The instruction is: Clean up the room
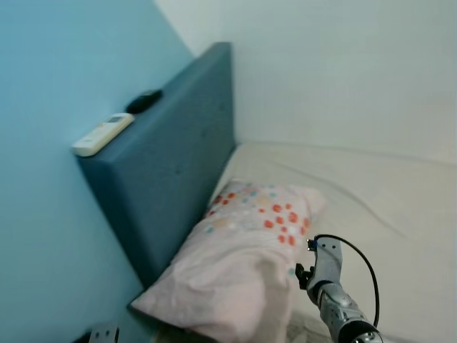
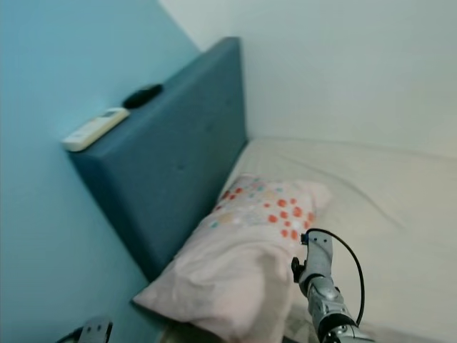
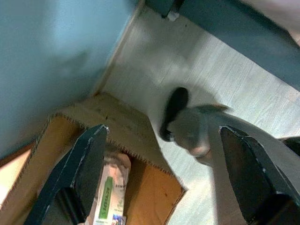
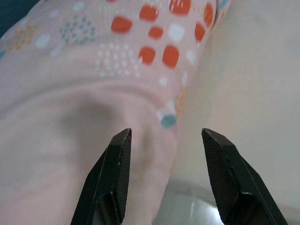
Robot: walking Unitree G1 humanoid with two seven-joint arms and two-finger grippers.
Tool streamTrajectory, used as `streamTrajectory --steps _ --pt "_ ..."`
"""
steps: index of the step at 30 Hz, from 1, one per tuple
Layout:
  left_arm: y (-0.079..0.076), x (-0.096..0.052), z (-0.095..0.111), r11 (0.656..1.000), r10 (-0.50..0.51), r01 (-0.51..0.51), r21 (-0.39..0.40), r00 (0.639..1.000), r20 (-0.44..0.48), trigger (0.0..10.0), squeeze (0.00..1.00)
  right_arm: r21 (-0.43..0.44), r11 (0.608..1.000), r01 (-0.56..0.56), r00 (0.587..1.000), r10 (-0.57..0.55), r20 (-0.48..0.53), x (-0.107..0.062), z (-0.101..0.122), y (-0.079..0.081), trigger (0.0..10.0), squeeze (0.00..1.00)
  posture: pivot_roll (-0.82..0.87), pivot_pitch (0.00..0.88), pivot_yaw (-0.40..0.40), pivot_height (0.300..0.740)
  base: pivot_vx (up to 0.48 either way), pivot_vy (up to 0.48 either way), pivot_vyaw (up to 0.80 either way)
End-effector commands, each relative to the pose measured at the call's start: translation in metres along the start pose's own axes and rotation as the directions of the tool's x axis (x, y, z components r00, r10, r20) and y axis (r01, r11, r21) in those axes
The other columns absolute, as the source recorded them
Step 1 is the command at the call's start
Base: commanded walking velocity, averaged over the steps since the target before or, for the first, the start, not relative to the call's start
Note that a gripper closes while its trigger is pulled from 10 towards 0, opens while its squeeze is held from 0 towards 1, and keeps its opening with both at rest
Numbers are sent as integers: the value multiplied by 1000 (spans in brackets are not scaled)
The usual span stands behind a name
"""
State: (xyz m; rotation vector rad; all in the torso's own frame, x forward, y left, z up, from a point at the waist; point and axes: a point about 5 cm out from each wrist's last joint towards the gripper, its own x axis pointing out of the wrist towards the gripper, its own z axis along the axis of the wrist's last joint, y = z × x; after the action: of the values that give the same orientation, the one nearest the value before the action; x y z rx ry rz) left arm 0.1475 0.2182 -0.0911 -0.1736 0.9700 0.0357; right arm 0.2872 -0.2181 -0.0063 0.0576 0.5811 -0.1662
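A pink pillow [image 1: 243,254] with red, white and teal dots lies on the bed against the blue headboard [image 1: 171,164]. My right arm [image 1: 330,282] reaches up beside the pillow's right edge. In the right wrist view my right gripper [image 4: 166,133] is open, and the pillow's edge [image 4: 140,93] lies just beyond its two black fingers, where the pillow meets the cream sheet [image 4: 253,84]. My left gripper [image 3: 164,130] hangs low and open over an open cardboard box [image 3: 126,136] that holds a white and green packet [image 3: 110,187].
A white remote [image 1: 103,133] and a small black object [image 1: 143,101] rest on top of the headboard. The blue wall [image 1: 50,179] is on the left, the white wall behind. The cream mattress [image 1: 378,207] stretches right. Below, pale floor [image 3: 225,79] and a person's foot [image 3: 174,110] are in sight.
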Motion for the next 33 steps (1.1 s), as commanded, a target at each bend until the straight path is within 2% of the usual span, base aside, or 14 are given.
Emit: streamTrajectory --steps 1,7,14,16,22,25,27,33 --pt "3 -1 -2 1000 0 0 20 1000 -11 10000 0 20 1000 -2 1000 1 15 1 4 3 10000 0 54 0 8 740 0 0 800" --pt "2 -2 -3 999 -23 23 44 1000 -18 10000 0 47 998 52 999 -52 -4 0 1 -5 10000 0 52 0 8 740 0 0 418" --pt "-1 -1 -5 997 -35 37 68 999 -32 10000 0 68 993 94 995 -90 -51 -3 -10 -12 10000 0 49 0 5 740 0 -468 0" --pt "-1 -1 -6 997 -32 35 67 999 -32 10000 0 68 993 94 994 -90 -60 -3 -12 -12 10000 0 49 0 4 740 0 -429 0" --pt "-1 -1 -6 998 -23 25 66 999 -25 10000 0 73 995 72 996 -68 -64 -2 -13 -8 10000 0 51 0 2 740 0 0 0" --pt "0 -2 -6 998 -18 19 56 1000 -19 10000 0 60 998 29 998 -25 -53 -2 -12 -3 10000 0 50 3 2 740 0 0 0" --pt "0 -2 -6 998 -17 18 56 1000 -18 10000 0 26 999 20 998 -19 -53 -2 -12 -1 10000 0 48 5 1 740 0 0 800" --pt "0 -2 -6 998 -13 14 62 1000 -19 10000 0 29 1000 2 998 -1 -61 -2 -13 2 10000 0 46 11 -2 740 0 0 800"
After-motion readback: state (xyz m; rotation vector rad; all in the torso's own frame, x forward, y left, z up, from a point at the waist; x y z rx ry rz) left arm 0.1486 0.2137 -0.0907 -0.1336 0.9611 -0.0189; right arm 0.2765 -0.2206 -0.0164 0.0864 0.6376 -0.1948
